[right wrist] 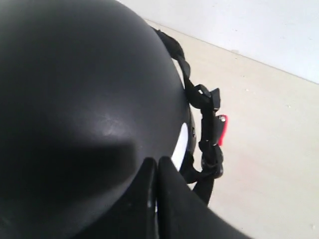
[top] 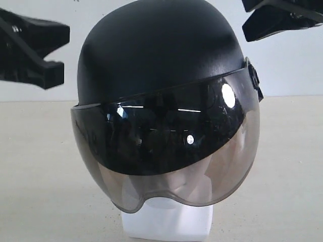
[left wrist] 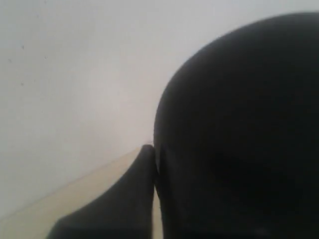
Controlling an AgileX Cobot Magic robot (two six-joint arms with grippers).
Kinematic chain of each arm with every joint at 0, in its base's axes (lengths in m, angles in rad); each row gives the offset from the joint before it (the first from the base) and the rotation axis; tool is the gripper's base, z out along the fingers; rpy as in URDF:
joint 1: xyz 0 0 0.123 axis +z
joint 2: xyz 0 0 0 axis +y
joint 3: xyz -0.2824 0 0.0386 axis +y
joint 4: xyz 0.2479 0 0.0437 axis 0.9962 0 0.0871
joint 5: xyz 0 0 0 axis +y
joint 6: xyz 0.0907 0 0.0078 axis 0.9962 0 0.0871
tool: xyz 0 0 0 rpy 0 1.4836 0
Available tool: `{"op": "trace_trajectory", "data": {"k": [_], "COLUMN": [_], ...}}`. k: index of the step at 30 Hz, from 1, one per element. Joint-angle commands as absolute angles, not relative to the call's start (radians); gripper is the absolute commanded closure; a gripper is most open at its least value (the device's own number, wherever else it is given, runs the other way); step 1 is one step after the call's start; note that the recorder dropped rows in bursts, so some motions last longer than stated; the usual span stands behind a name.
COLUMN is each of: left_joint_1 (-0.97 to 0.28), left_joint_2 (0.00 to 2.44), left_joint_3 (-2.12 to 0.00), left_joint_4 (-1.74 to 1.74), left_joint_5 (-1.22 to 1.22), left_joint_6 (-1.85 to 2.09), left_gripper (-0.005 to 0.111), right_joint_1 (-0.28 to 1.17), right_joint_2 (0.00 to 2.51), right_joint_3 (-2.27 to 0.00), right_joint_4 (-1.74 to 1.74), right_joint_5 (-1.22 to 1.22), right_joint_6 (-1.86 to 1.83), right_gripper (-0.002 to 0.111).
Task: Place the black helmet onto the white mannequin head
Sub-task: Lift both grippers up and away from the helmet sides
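Observation:
The black helmet (top: 161,55) sits upright on the white mannequin head (top: 166,222). Its smoky visor (top: 166,146) covers the face, which shows faintly through it. My left gripper (top: 56,54) hovers just off the shell's left side, clear of it, fingers together. In the left wrist view the left gripper (left wrist: 155,154) is shut, with the helmet (left wrist: 239,124) close beside it. High at the right, my right gripper (top: 246,14) is near the crown. The right gripper (right wrist: 157,162) is shut on nothing, just above the helmet (right wrist: 75,99). The chin straps (right wrist: 207,149) and red buckle (right wrist: 222,128) hang loose beside a white sliver of the head (right wrist: 182,144).
The mannequin's blocky base stands on a beige tabletop (top: 40,171). A plain white wall (top: 292,65) runs behind it. No other objects are in view.

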State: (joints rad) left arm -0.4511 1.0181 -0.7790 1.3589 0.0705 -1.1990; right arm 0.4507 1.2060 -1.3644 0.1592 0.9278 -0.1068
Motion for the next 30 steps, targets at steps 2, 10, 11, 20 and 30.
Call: {"op": "trace_trajectory", "data": {"k": [2, 10, 11, 20, 30], "left_joint_1": [-0.366, -0.228, -0.228, -0.23, -0.23], "left_joint_2": [1.021, 1.069, 1.096, 1.139, 1.119], "left_joint_3": [-0.689, -0.678, -0.692, -0.773, -0.788], "left_joint_4": [1.313, 1.325, 1.344, 1.35, 1.562], "left_joint_5": [-0.024, -0.343, -0.402, -0.537, -0.601], "left_joint_6": [-1.234, -1.271, -1.271, -1.322, -1.526], "left_gripper": [0.102, 0.102, 0.102, 0.102, 0.102], "right_joint_1": [0.449, 0.449, 0.449, 0.449, 0.449], "right_joint_2": [1.205, 1.23, 1.231, 1.231, 1.231], "right_joint_3": [-1.369, -1.369, -1.369, -1.357, -1.279], "right_joint_4": [0.121, 0.134, 0.132, 0.154, 0.175], "right_joint_5": [0.888, 0.869, 0.872, 0.912, 0.834], "right_joint_6": [-0.088, -0.078, -0.068, -0.051, -0.051], "right_gripper": [0.108, 0.108, 0.108, 0.108, 0.108]}}
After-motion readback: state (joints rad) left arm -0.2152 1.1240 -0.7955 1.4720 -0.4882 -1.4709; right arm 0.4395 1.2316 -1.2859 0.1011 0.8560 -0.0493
